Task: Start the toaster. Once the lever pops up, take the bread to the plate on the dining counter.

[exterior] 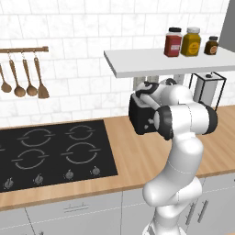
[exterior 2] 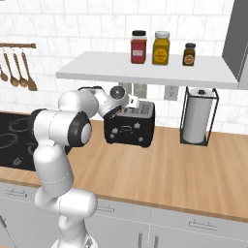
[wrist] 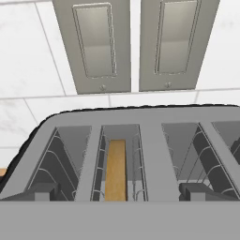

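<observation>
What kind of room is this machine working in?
A kitchen, rendered rather than real. A black hob is set into a wooden worktop, a black toaster stands by the tiled wall, and wooden spoons hang from a rail.

The toaster [exterior 2: 130,127] has a glossy black body, like plastic, and a matt grey metal top with thin wire racks in the slots. The bread [wrist: 115,169] looks dry and brown. The worktop [exterior 2: 184,169] is smooth light wood. The hob [exterior: 50,153] is glossy black glass. The wall tiles [exterior: 69,69] are shiny white.
</observation>
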You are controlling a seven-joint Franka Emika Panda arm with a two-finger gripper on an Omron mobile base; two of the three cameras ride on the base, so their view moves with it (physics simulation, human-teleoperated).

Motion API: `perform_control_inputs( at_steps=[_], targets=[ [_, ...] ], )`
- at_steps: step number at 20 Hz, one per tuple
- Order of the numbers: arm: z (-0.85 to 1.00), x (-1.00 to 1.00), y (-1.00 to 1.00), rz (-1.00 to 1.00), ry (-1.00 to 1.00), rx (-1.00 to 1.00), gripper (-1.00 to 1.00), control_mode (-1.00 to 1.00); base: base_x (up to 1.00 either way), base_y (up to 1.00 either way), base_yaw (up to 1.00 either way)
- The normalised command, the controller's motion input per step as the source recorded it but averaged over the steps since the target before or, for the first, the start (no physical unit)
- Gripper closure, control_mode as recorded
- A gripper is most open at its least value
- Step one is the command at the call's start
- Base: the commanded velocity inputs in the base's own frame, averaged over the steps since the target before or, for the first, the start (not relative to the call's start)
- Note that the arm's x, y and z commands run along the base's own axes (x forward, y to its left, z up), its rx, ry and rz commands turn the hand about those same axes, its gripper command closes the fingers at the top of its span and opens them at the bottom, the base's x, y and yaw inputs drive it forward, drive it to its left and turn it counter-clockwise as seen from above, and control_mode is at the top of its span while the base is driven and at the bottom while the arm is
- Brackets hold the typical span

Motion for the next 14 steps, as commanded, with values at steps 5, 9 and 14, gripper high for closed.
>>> perform_control_inputs(
  at_steps=[5,9,14],
  targets=[
    [0.0,0.0,0.0,0.0,0.0,0.0,-1.0,-1.0,0.0,0.0,0.0],
    [0.0,0.0,0.0,0.0,0.0,0.0,-1.0,-1.0,0.0,0.0,0.0],
    [0.0,0.0,0.0,0.0,0.0,0.0,-1.0,-1.0,0.0,0.0,0.0]
  ],
)
